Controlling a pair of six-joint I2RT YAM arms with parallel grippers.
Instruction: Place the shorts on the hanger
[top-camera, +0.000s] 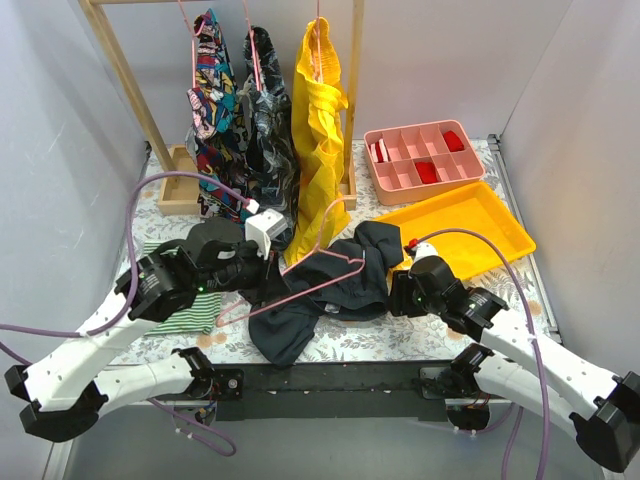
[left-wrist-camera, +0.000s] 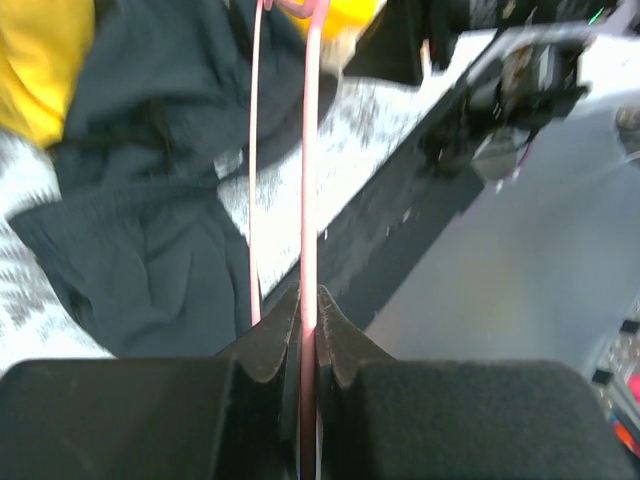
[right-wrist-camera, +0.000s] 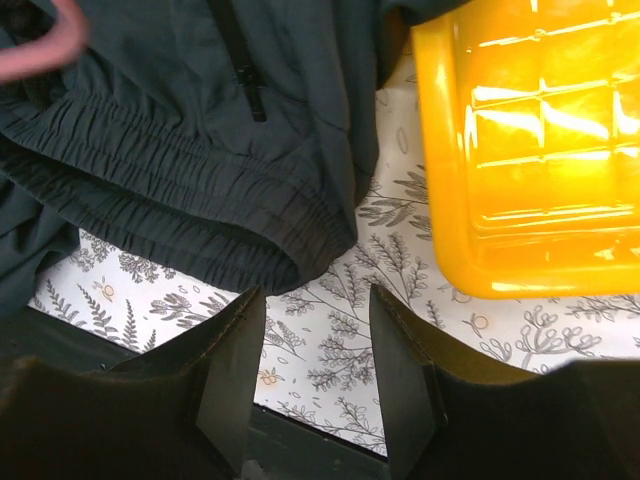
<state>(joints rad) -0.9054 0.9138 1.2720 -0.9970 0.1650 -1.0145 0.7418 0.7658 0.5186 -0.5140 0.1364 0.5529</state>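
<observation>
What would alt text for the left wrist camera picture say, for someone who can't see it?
The left hand is shut on a thin pink hanger wire that runs straight up the picture. Beyond it, dark shorts lie crumpled on the patterned table, with yellow cloth at the upper left.

No text, number, brand or sign can be read in any view.
- Multicoloured printed garment (top-camera: 212, 90), far left of the table: busy colour print, no letters made out.
- Shorts (top-camera: 300, 320), near edge, centre: plain dark cloth. The waistband in the right wrist view carries no readable label.
- Hanger (left-wrist-camera: 310, 150): bare pink wire.
- Yellow tray (top-camera: 470, 215) and pink divided box (top-camera: 425, 150), far right corner: plain surfaces.
</observation>
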